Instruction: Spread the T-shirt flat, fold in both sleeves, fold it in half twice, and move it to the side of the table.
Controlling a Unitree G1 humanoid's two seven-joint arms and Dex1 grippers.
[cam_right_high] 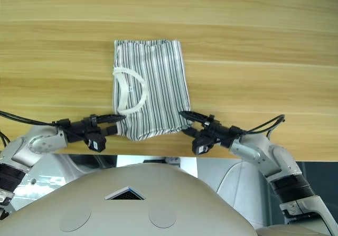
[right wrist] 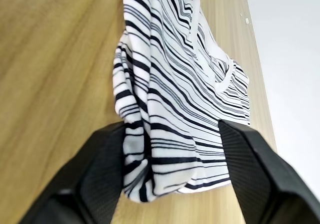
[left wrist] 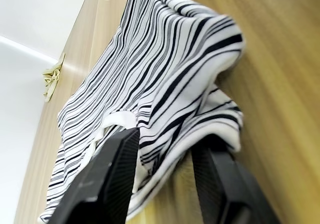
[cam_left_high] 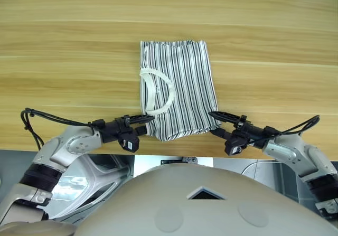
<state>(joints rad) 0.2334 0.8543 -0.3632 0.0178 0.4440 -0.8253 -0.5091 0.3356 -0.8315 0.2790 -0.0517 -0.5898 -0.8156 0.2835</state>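
Striped T-shirt: folded oblong on wooden worktop, long axis running away from the robot. Near corners lie between the spread, unclosed fingers of left claw and right claw; both equally near.

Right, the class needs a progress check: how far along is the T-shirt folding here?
Done: the striped T-shirt lies as a compact rectangle on the wooden table, sleeves tucked in, seemingly halved once. In hand: the left gripper and right gripper have jaws open around its near corners. Left: the second halving and moving it aside.
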